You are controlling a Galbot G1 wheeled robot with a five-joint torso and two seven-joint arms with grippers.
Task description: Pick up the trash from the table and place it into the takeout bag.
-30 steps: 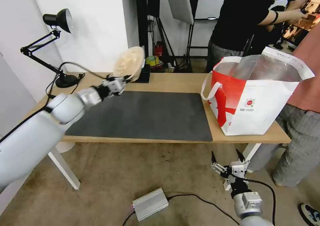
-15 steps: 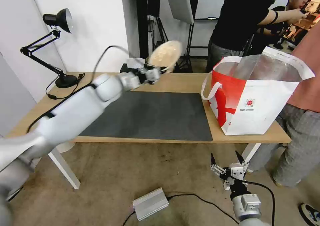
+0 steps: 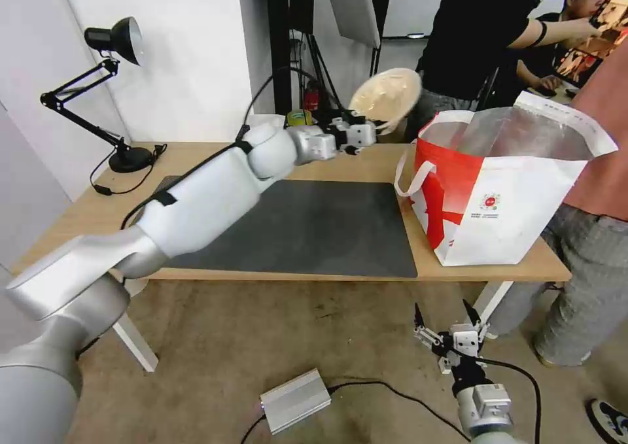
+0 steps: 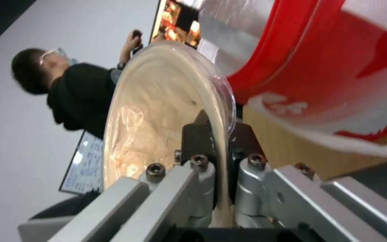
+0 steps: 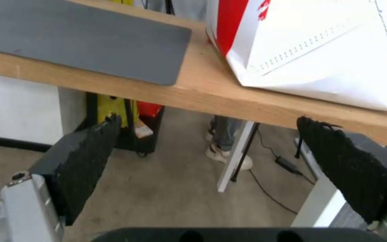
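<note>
The left gripper (image 3: 374, 130) pinched the rim of the bowl (image 3: 386, 93), carried tilted just at 9 o'clock of the bag (image 3: 517, 189) on the table (image 3: 340, 163). Correct practice: clear the bag's rim, centre over the opening, then release. The right gripper (image 3: 445, 323) hung wide open below the table edge.

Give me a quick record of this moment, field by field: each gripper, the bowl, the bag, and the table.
left gripper: shut on the beige pulp bowl's rim, raised beside the bag
beige pulp bowl: tilted, in the air, not yet inside the bag
takeout bag: upright on the table's right end, mouth open
right gripper: open, parked low before the table
table: dark grey mat on it
</note>
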